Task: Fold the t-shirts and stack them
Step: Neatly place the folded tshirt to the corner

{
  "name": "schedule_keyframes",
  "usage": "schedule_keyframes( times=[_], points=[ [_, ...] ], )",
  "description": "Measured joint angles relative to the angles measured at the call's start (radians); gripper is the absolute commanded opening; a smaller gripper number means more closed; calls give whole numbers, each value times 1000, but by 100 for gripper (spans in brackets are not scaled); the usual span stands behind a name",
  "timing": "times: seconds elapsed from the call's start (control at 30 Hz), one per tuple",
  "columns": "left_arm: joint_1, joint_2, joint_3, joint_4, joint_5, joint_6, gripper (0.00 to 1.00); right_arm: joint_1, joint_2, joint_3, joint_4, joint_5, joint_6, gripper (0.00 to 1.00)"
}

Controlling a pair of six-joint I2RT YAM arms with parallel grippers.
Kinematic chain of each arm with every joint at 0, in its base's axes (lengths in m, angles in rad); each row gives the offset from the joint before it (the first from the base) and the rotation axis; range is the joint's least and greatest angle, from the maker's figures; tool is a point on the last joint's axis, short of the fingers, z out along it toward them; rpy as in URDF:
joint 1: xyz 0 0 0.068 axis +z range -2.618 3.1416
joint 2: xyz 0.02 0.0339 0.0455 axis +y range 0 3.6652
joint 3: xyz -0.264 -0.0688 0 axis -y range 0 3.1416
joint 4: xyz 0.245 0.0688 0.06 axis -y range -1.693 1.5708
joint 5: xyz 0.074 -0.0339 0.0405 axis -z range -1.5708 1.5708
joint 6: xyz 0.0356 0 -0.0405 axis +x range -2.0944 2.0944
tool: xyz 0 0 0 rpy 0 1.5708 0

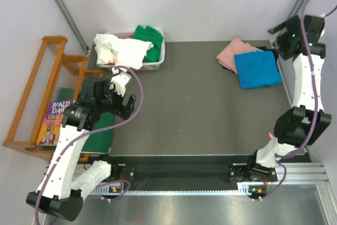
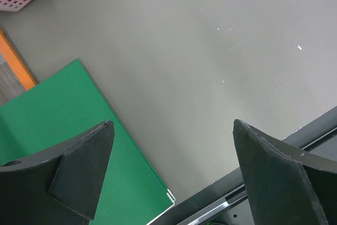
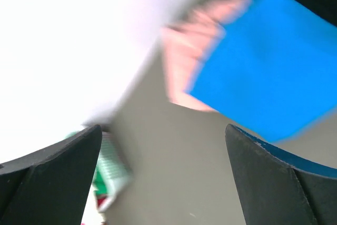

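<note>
**A:** Where does the job stand?

**B:** The blue shirt lies folded on the pink shirt at the table's far right. That stacking step looks done. The right end effector hovers near them, wide and empty.

**A:** Next?

**B:** Probably the basket, where a white shirt and a green shirt lie unfolded. The left end effector, wide and empty, is nearer.

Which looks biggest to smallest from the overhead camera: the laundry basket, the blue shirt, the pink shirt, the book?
1. basket
2. blue shirt
3. pink shirt and book: both are partly covered and show similar amounts, so I won't rank them.
</note>
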Motion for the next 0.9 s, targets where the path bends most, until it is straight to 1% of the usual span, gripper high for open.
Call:
schedule_keyframes(
  times=[0.13, 0.2, 0.27, 0.37, 0.4, 0.53, 0.6, 0.67, 0.77, 0.8, 0.9],
  points=[
    [0, 0, -3, 1, -5, 0, 99, 32, -22, 172, 31, -34, 8, 100],
    [0, 0, -7, 1, -8, 0, 99, 53, -20, 184, 75, -89, 21, 100],
    [0, 0, -12, 1, -10, 0, 99, 61, 23, 184, 101, -163, 36, 99],
    [0, 0, -23, 2, -11, 0, 99, 66, 157, 170, 153, -280, 47, 100],
    [0, 0, -29, 2, -11, 0, 99, 66, 217, 138, 173, -312, 50, 100],
    [0, 0, -51, 3, -19, 2, 99, 60, 389, -7, 187, -377, 59, 100],
    [0, 0, -58, 3, -25, 4, 99, 56, 480, -26, 170, -409, 61, 100],
    [0, 0, -60, 3, -27, 4, 99, 50, 564, 5, 161, -449, 56, 100],
    [0, -1, -63, 9, -27, 4, 99, 47, 671, 155, 78, -518, 36, 100],
    [0, -1, -66, 10, -27, 4, 99, 44, 695, 198, 60, -538, 24, 100],
    [0, 0, -83, 15, -27, 4, 99, 39, 720, 231, 67, -596, -2, 100]
  ],
)
